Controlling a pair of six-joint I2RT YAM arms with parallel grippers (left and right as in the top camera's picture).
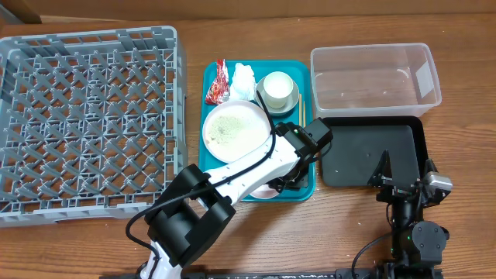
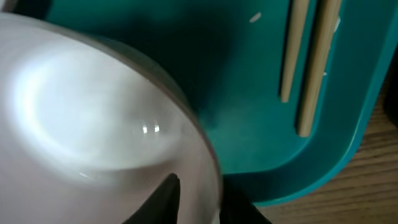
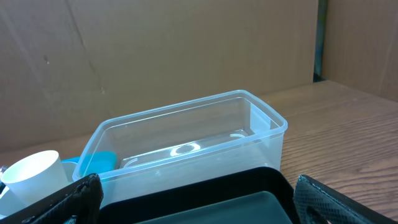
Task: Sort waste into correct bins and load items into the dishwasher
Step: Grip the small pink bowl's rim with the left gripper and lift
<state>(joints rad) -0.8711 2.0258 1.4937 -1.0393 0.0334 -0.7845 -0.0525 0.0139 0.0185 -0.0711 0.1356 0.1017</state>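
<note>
At six o'clock on the teal plastic tray [image 1: 209,164], left gripper [image 2: 208,202] straddles the rim of the pinkish round bowl [image 2: 93,112], narrow, pinch unconfirmed; right gripper [image 3: 199,208] wide. Next: lift toward grey lattice rack [image 1: 85,116].

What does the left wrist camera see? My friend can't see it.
A blurry white bowl fills the left, with the left claw astride its rim. It sits on a teal tray beside two chopsticks, with wooden table at the corner.
</note>
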